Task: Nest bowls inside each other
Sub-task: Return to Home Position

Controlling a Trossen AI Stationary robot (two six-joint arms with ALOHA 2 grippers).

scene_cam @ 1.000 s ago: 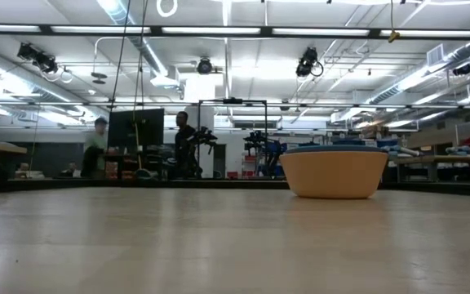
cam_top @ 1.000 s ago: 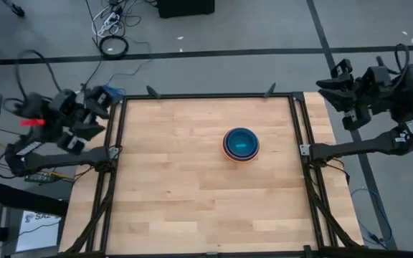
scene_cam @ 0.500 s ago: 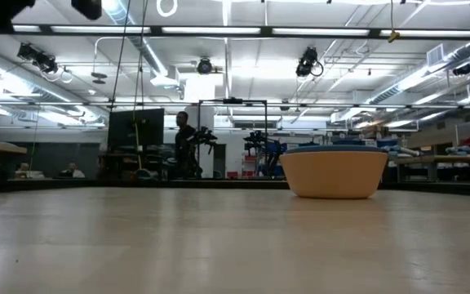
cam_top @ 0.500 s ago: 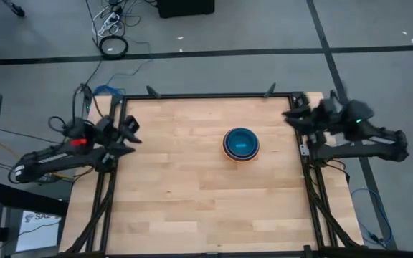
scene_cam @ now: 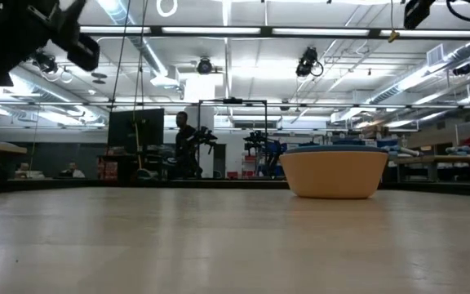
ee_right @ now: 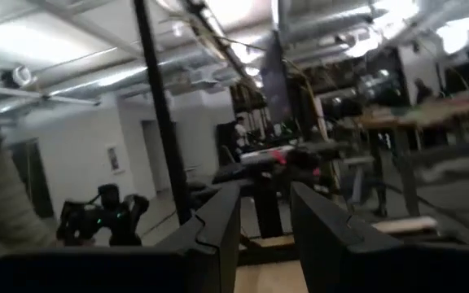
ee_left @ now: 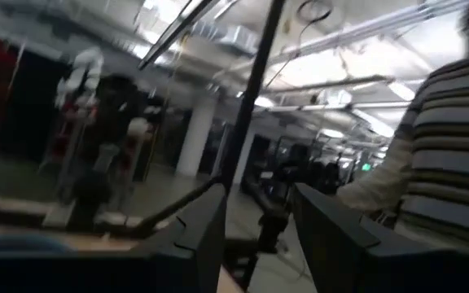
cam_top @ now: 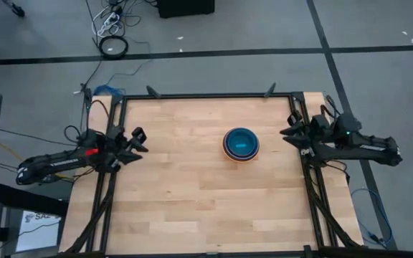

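A stack of nested bowls (cam_top: 241, 144) rests on its base right of the table's middle. From above it shows an orange outer wall, a blue rim and a cyan inside. In the low view the orange outer bowl (scene_cam: 334, 173) hides the inner ones except a blue rim. My left gripper (cam_top: 136, 140) hovers well above the table's left edge, open and holding nothing (ee_left: 259, 244). My right gripper (cam_top: 287, 133) hovers over the right edge, likewise open with nothing between its fingers (ee_right: 265, 228). Both stand well away from the bowls.
A black metal frame (cam_top: 117, 179) runs around the wooden table (cam_top: 192, 193). Cables (cam_top: 113, 44) lie on the floor beyond the far edge. A person in a striped sleeve (ee_left: 450, 138) stands close by the left arm; people (scene_cam: 184, 135) show in the room behind.
Both arms have folded down from high, raised poses. My left gripper has sunk and come in over the table's left edge, my right gripper has sunk over the right edge, each rolling a little. The stack of bowls has not moved.
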